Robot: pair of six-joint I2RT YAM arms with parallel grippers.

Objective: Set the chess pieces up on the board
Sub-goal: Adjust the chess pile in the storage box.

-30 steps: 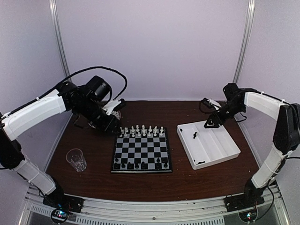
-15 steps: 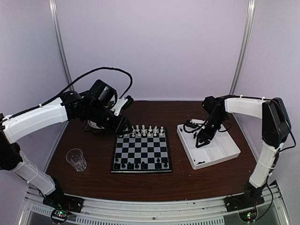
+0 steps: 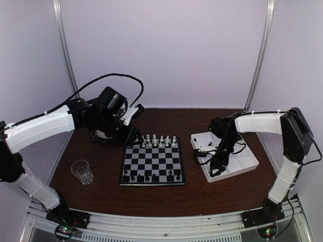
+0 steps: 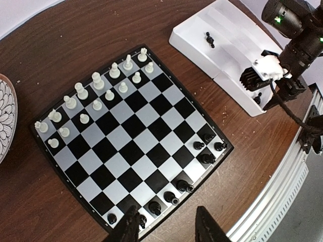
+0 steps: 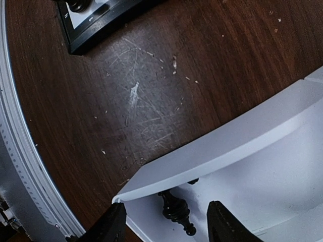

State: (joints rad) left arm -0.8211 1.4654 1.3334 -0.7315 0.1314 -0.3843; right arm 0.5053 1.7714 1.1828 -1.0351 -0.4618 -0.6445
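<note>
The board (image 3: pixel 151 162) lies mid-table. White chess pieces (image 3: pixel 154 141) fill its two far rows, and several black pieces (image 3: pixel 151 177) stand along its near edge. My left gripper (image 3: pixel 133 137) hovers over the board's far left corner, open and empty. In the left wrist view its gripper (image 4: pixel 166 229) frames the black row (image 4: pixel 171 194) on the board (image 4: pixel 136 141). My right gripper (image 3: pixel 216 169) is open over the white tray's near left corner. In the right wrist view the gripper (image 5: pixel 169 224) straddles a black piece (image 5: pixel 176 209) lying inside the tray (image 5: pixel 227 146).
The white compartmented tray (image 3: pixel 237 161) sits right of the board, with another black piece (image 4: pixel 209 39) at its far end. A clear cup (image 3: pixel 82 171) stands at the near left. A patterned plate (image 4: pixel 5 121) lies beyond the board's left corner. The board's corner (image 5: pixel 96 15) shows near the tray.
My right arm swung from the tray's far side down to its near left corner. My left gripper shifted slightly right toward the board's far left corner.
</note>
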